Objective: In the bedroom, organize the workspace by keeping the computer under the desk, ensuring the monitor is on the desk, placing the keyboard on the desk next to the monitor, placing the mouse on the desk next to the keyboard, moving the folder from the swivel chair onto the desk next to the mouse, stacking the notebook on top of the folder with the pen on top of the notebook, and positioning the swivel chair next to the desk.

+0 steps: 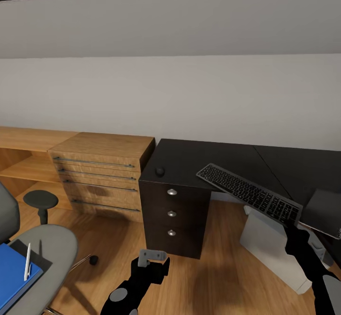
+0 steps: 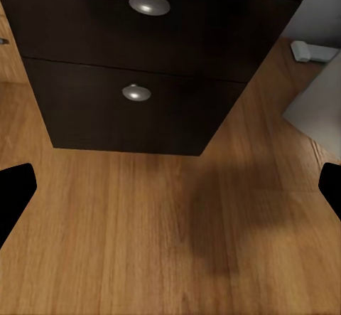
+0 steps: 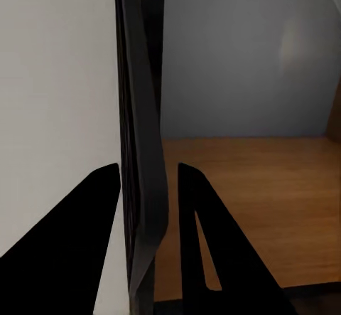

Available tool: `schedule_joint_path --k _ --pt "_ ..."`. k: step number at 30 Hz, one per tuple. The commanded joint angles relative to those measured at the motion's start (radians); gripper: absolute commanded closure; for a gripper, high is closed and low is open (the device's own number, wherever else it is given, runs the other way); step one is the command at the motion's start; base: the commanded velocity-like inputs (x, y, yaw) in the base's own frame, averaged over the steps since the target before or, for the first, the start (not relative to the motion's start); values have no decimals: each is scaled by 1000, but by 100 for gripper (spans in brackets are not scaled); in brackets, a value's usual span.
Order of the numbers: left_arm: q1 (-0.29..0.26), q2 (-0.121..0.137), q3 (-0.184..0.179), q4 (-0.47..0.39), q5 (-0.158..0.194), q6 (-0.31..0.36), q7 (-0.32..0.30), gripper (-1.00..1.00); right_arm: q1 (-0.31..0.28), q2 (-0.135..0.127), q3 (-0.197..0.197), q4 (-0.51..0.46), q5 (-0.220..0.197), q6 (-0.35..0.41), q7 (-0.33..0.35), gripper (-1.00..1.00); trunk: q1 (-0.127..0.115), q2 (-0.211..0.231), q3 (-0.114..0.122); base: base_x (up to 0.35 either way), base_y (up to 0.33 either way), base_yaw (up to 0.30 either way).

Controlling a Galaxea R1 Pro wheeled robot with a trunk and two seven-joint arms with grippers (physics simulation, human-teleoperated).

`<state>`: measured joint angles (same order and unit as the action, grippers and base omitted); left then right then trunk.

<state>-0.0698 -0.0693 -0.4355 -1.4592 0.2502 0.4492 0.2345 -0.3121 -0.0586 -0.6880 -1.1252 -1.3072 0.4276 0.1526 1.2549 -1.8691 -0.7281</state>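
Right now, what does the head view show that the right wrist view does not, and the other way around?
Head view: the mouse on the desk, the swivel chair carrying the folder and pen, and the open left gripper.
Right wrist view: the keyboard's thin edge between two fingers.
Both: the keyboard in the right gripper, and the wooden floor.

the black surface [image 1: 189, 156] lies bare behind the small mouse [image 1: 160, 171], up to the wall. the keyboard [image 1: 248, 193], clamped in the right pincer [image 1: 290, 224], slants over its middle; the notebook [image 1: 323, 213] crowds the right end.
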Motion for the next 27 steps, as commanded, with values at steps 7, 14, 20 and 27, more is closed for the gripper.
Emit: schedule_joint_path --k 7,14,20,27 --pt "-1 0 -3 -1 11 3 9 -100 -1 0 -1 1 0 6 -1 100 0 0 -1 0 0 0" --pt "-1 0 -3 -1 11 3 9 -100 -1 0 -1 1 0 6 -1 100 0 0 -1 0 0 0" --pt "-1 0 -3 -1 11 3 9 -100 -1 0 -1 1 0 6 0 100 0 0 -1 0 0 0" --pt "-1 0 -3 2 11 3 9 -100 -1 5 -2 -31 0 6 2 100 0 0 -1 0 0 0"
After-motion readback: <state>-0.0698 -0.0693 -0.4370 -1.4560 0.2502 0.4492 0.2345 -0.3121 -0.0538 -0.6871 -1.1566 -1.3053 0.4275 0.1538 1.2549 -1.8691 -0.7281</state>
